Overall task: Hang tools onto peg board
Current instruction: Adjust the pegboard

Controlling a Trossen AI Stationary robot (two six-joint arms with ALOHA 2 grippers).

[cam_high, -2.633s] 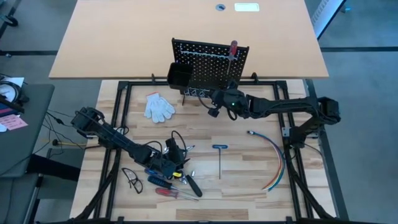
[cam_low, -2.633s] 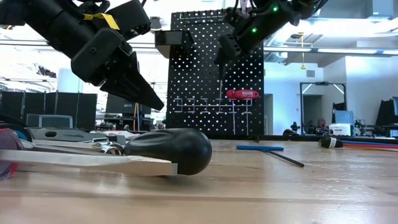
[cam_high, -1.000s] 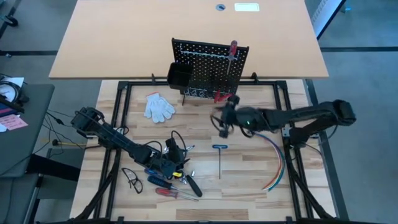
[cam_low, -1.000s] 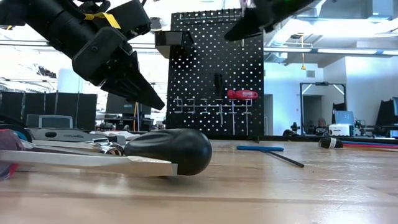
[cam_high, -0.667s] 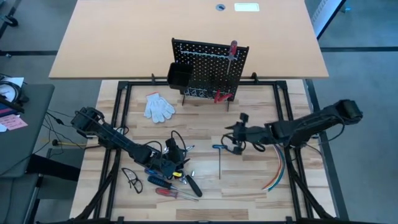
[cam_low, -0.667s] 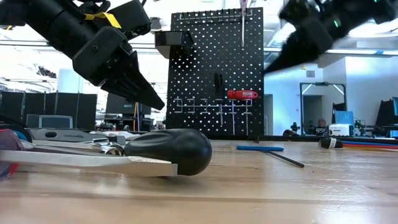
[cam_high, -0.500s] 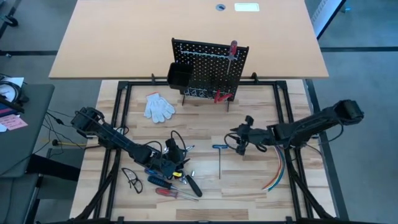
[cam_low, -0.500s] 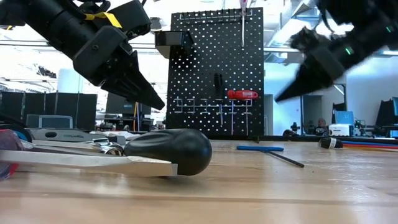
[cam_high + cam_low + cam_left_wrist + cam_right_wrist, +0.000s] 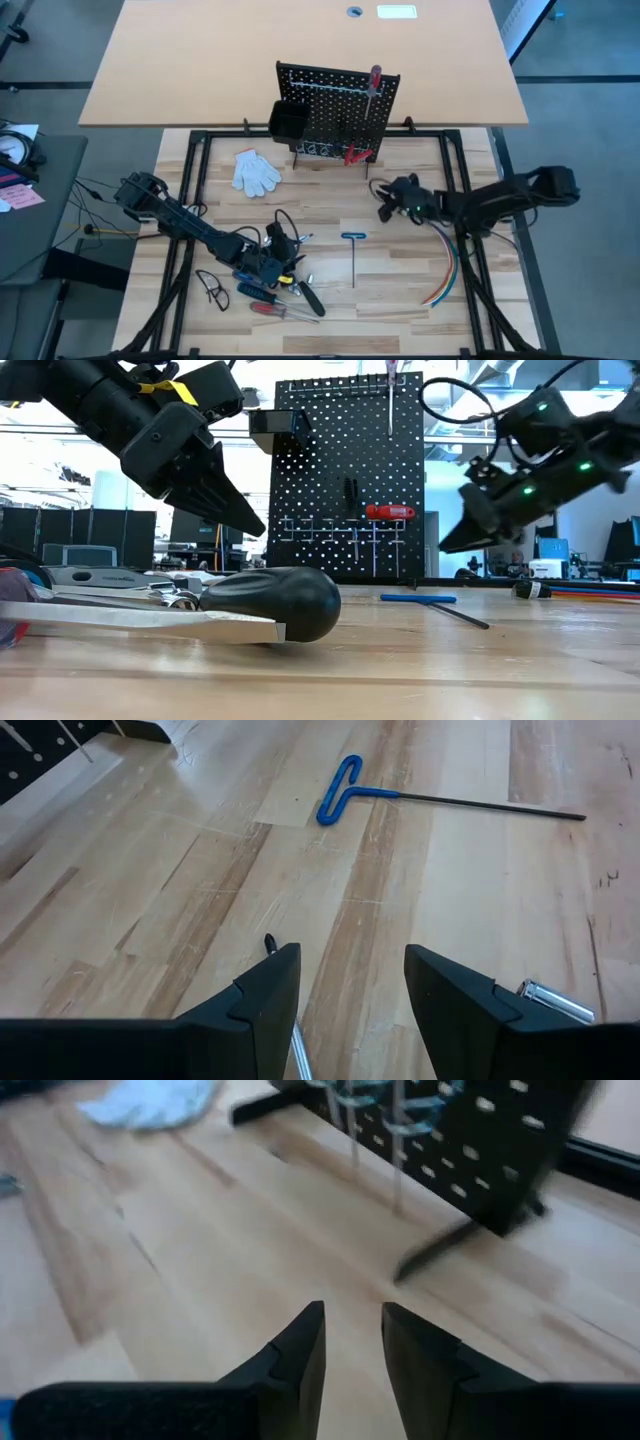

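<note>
Nearest, in the low view, a black round-ended screwdriver handle (image 9: 270, 603) lies on the wooden table (image 9: 400, 290), well in front of the small upright black perforated metal peg board (image 9: 338, 108). The remaining loose tools (image 9: 268, 290) form a heap in front of the board and to its left. The left gripper (image 9: 281, 247) hangs over that heap, unmoved from the earlier frames; its fingers (image 9: 268, 1000) stand spread, holding nothing.

The blue T-handle key (image 9: 354, 250) lies untouched straight in front of the board. The bundle of coloured cables (image 9: 442, 262) lies to the key's right.

The right gripper (image 9: 384, 212) has swung back from just above the key to a point between key and board, right of centre. Its fingers (image 9: 305, 1342) are narrowly parted, closer than a second ago, with nothing between them.

On the board, the red-handled pliers (image 9: 355, 155) now hang at the lower right, having left the right gripper. A red-handled screwdriver (image 9: 375, 82) hangs at the top as before. The white glove (image 9: 256, 171) lies left of the board.
</note>
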